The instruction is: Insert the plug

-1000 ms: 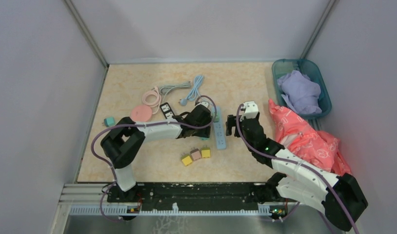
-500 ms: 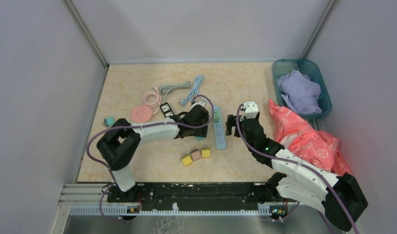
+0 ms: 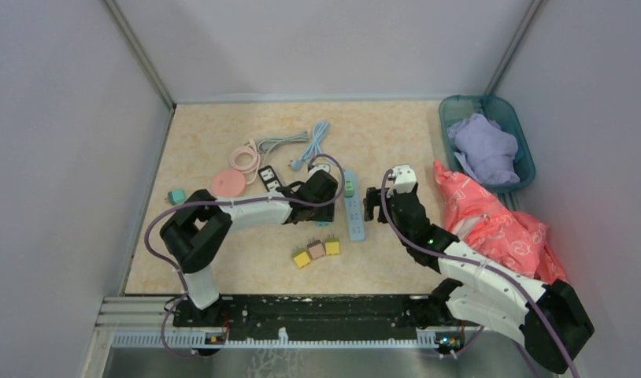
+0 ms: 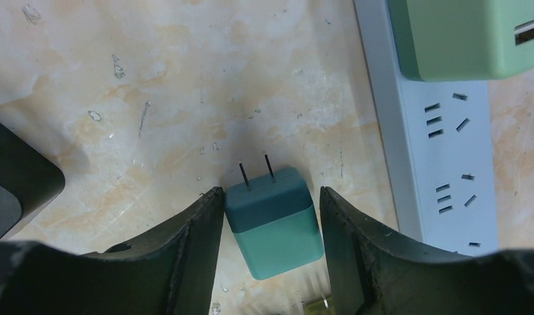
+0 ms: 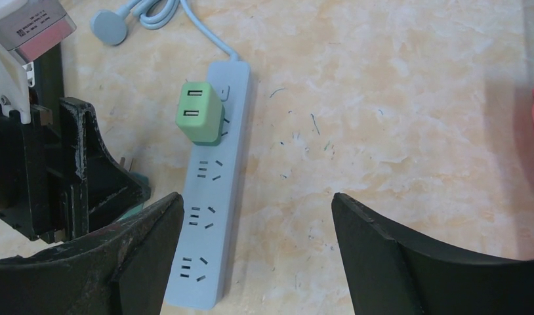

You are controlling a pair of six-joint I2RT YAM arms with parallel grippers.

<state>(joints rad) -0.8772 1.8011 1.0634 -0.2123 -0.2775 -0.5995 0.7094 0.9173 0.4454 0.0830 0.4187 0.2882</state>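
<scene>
A teal two-pin plug lies on the table, pins pointing away from the wrist. My left gripper is open and straddles it; the left finger touches its side and the right finger stands a little apart. In the top view this gripper sits just left of the pale blue power strip. The strip carries a green adapter near its far end. My right gripper is open and empty, above the table just right of the strip.
Three small yellow and pink plugs lie in front of the strip. A pink disc, coiled cables, a black power strip and a teal plug lie to the left. A teal basket and pink cloth are on the right.
My left arm's elbow has shifted slightly and its gripper has moved a little sideways at the teal plug. The right arm has barely moved.
</scene>
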